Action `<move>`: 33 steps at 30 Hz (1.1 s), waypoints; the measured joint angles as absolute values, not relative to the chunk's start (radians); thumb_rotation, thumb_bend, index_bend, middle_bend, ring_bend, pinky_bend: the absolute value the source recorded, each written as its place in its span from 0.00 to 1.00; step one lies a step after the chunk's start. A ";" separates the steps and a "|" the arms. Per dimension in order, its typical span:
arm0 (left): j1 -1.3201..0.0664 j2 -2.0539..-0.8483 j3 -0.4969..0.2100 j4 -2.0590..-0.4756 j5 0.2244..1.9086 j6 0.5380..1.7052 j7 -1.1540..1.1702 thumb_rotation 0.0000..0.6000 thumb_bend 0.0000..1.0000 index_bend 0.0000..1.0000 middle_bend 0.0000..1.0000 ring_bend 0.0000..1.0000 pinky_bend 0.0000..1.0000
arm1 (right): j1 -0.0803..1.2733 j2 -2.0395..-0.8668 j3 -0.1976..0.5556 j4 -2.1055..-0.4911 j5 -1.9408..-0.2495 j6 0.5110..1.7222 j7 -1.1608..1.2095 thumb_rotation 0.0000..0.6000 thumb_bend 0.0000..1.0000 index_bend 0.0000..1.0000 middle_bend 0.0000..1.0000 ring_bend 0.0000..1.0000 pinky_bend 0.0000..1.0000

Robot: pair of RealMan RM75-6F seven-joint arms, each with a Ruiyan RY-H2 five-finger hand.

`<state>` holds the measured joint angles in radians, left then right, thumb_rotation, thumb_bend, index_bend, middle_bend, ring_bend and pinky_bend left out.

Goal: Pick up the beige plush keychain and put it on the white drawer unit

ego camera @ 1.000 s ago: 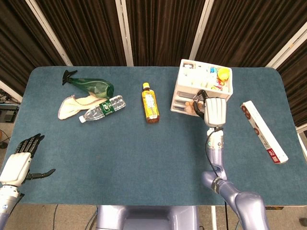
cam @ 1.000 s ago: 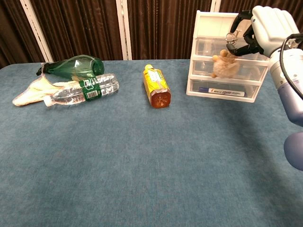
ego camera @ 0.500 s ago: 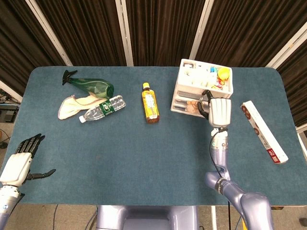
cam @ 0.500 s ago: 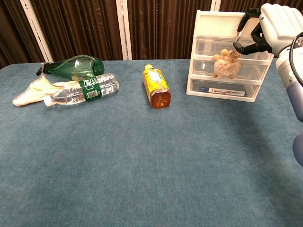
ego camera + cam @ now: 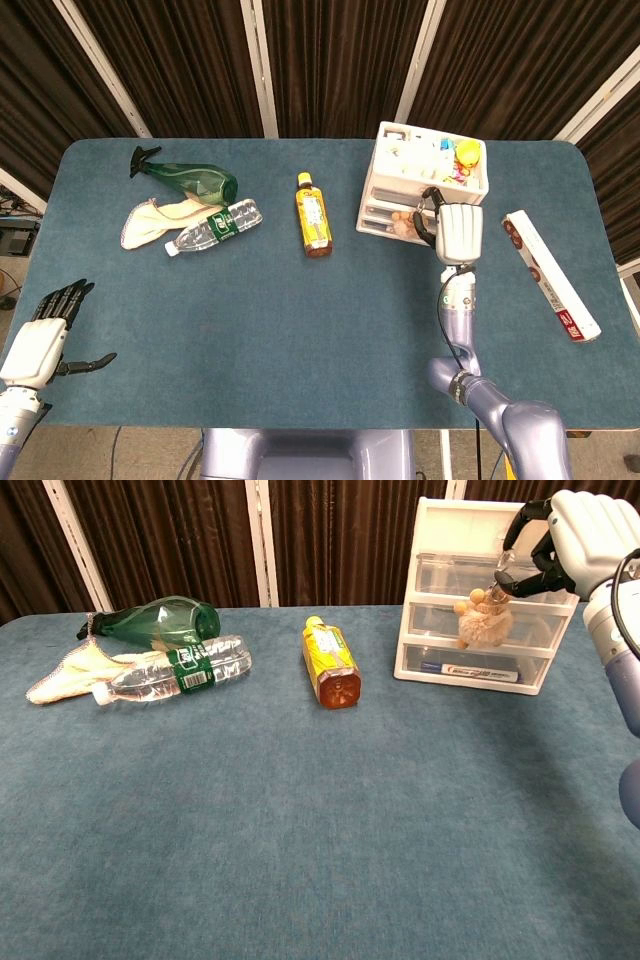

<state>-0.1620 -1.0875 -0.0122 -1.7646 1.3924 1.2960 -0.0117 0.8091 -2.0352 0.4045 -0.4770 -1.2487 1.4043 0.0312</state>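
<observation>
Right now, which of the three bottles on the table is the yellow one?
The yellow bottle lying alone mid-table, left of the white drawer unit. The green spray bottle and clear water bottle lie together at far left.

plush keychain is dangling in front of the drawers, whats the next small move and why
Probably raise the right hand a little more before carrying it back. It pinches the keychain's ring, and the beige plush keychain hangs level with the middle drawer, well below the top of the white drawer unit. Moving in now would likely bump it against the drawer fronts.
</observation>
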 measured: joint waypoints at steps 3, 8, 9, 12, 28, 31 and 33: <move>-0.162 -1.087 -0.012 -1.764 1.395 1.297 -0.014 0.80 0.00 0.00 0.00 0.00 0.00 | 0.809 -2.034 0.408 -0.478 -1.246 1.402 0.031 1.00 0.30 0.54 1.00 1.00 0.91; -0.162 -1.087 -0.011 -1.765 1.396 1.298 -0.014 0.81 0.00 0.00 0.00 0.00 0.00 | 0.809 -2.031 0.412 -0.484 -1.242 1.402 0.030 1.00 0.29 0.54 1.00 1.00 0.91; -0.162 -1.087 -0.011 -1.766 1.396 1.298 -0.014 0.81 0.00 0.00 0.00 0.00 0.00 | 0.808 -2.031 0.412 -0.485 -1.242 1.401 0.029 1.00 0.29 0.53 1.00 1.00 0.91; -0.161 -1.087 -0.011 -1.767 1.397 1.298 -0.015 0.80 0.00 0.00 0.00 0.00 0.00 | 0.806 -2.030 0.414 -0.486 -1.238 1.397 0.026 1.00 0.28 0.48 1.00 1.00 0.91; -0.161 -1.087 -0.010 -1.766 1.405 1.302 -0.015 0.81 0.00 0.00 0.00 0.00 0.00 | 0.761 -2.029 0.381 -0.544 -1.272 1.460 0.039 1.00 0.14 0.09 1.00 0.98 0.90; -0.160 -1.087 -0.009 -1.764 1.408 1.306 -0.016 0.80 0.00 0.00 0.00 0.00 0.00 | 0.749 -2.024 0.376 -0.568 -1.280 1.483 0.041 1.00 0.14 0.09 1.00 0.98 0.90; -0.159 -1.087 -0.009 -1.763 1.411 1.308 -0.017 0.80 0.00 0.00 0.00 0.00 0.00 | 0.739 -2.019 0.371 -0.588 -1.288 1.505 0.043 1.00 0.14 0.09 1.00 0.98 0.89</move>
<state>-0.1593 -1.0871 -0.0090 -1.7633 1.4110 1.3080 -0.0166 0.7393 -2.0191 0.3713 -0.5881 -1.2884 1.5054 0.0434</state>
